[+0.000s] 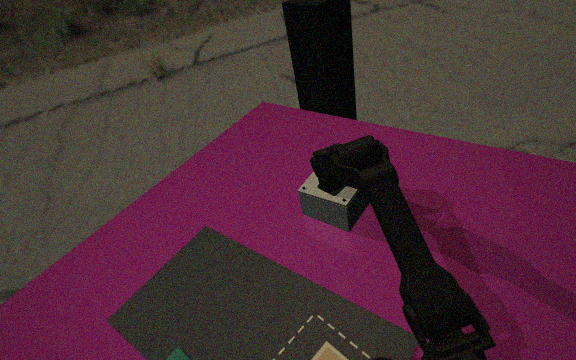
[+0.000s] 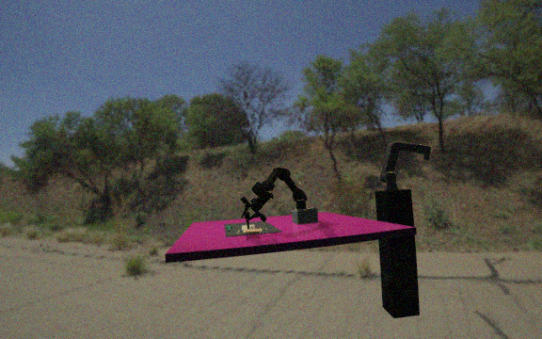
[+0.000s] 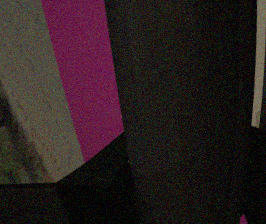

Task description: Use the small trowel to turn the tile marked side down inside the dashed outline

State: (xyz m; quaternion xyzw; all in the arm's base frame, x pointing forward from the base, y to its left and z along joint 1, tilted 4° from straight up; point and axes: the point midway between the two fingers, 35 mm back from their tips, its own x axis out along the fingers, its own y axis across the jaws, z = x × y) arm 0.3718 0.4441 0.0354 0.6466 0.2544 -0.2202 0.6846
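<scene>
My gripper (image 2: 248, 218) is low over the mat (image 1: 208, 285) (image 2: 233, 232), shut on the trowel; the hold is too small or dark to see clearly. A thin dark shape runs down from it to the pale pieces on the mat. In the wrist view, dark shapes fill the middle and a pale strip stands at the right. The tan tile (image 1: 327, 353) (image 2: 252, 231) shows only one corner in the top view, inside the corner of the dashed outline (image 1: 298, 332). Its marked side, its tilt and any contact with the trowel blade cannot be made out.
A green piece (image 1: 178, 355) (image 2: 229, 228) is at the mat's far side from the arm base. The grey base block (image 1: 323, 210) (image 2: 305, 216) stands on the magenta table (image 1: 218, 175) (image 2: 337, 231). A black post (image 1: 325, 60) (image 2: 399, 278) stands beside the table's edge.
</scene>
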